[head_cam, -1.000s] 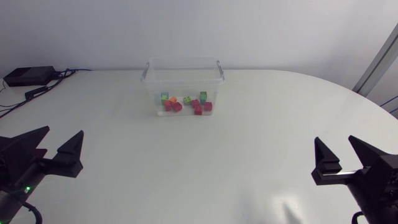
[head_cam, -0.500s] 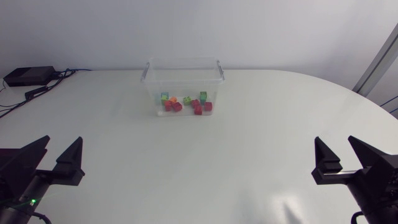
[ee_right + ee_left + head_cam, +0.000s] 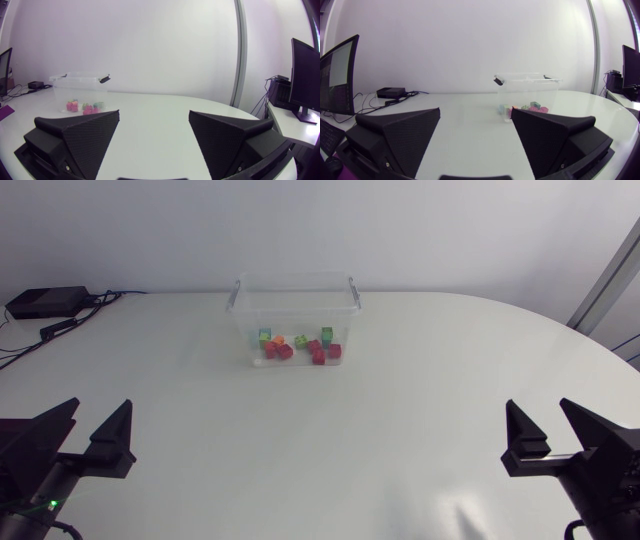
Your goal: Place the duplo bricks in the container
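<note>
bricks (image 3: 298, 346): all in view lie inside container (image 3: 295, 288), mid far edge of table (image 3: 420, 390) | left gripper (image 3: 100, 402): wide open, empty, near-left edge | right gripper (image 3: 538, 404): wide open, empty, near-right edge | risk: a needless reach could shove the light container

Left gripper (image 3: 98, 409) and right gripper (image 3: 540, 407): matte black all over. Broad wedge-shaped fingers (image 3: 400, 135), inner faces finely dimpled, outer faces smooth. Small green LED (image 3: 47, 503) on the left arm's housing.
</note>
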